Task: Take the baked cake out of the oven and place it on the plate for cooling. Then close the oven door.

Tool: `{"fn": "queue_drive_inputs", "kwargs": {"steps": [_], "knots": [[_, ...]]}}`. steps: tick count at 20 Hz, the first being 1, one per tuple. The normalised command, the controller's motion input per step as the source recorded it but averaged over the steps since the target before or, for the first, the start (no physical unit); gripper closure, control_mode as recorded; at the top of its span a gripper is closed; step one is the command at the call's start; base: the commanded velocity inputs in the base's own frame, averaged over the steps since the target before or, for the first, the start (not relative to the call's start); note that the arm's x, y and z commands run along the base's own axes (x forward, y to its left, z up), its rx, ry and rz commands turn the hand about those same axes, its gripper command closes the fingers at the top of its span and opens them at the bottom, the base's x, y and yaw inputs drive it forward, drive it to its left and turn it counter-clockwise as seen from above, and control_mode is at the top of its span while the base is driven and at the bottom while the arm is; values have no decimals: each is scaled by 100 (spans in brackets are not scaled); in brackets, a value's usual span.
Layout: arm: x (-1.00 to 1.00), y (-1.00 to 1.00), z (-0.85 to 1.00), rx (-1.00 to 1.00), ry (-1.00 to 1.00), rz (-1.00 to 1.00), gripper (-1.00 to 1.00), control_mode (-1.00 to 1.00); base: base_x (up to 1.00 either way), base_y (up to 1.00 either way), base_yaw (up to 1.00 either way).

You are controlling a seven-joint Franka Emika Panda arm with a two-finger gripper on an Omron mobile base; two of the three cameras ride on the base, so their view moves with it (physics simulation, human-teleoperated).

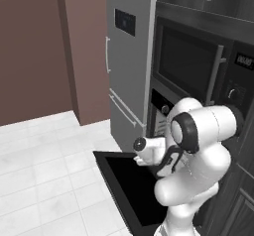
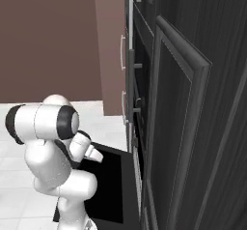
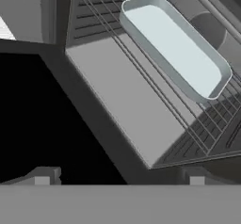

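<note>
claw: claw [image 3: 119, 180] stands wide, its two pale grey tips far apart at the bottom of the hand view, nothing between them; it hovers over the inner edge of the open oven door, facing into the cavity.
oven door: oven door [image 1: 130, 185] is folded down flat, a black glass panel sticking out over the floor in both base views; the arm's white body covers its near part.
oven: oven [image 3: 141, 100] is open, with a wire rack [image 3: 197, 133] and its bare grey floor showing beneath it (the floor's near corner points toward the claw).
cake: cake [image 3: 174, 46] sits in a pale, rounded rectangular pan on the rack, above the grey oven floor and further in; its long axis runs from upper left to lower right of the hand view, roughly parallel to the floor's long edge.
room: white tiled floor [image 1: 44, 170], brown wall [image 1: 30, 46], a grey fridge [image 1: 130, 66] with bar handles left of the oven column, a black microwave [image 1: 191, 64] above the oven, dark cabinet panels [image 2: 193, 127] to the right.
surface: not clear in these views.
hidden: the oven's knobs and display are mostly behind the arm in the left base view; in the right base view the oven front is seen edge-on and hard to read.
</note>
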Motion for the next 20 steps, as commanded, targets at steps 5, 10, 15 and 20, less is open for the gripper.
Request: {"fn": "queue_drive_inputs", "kwargs": {"steps": [5,10,15,20], "knots": [[-16,55,93,-2,11,13,-100,-100,0,0,0],[0,36,100,0,22,9,-100,-100,0,0,0],[-1,51,60,-5,25,8,-100,-100,0,0,0],[-23,76,4,-20,9,2,-100,-100,0,0,0]]}}
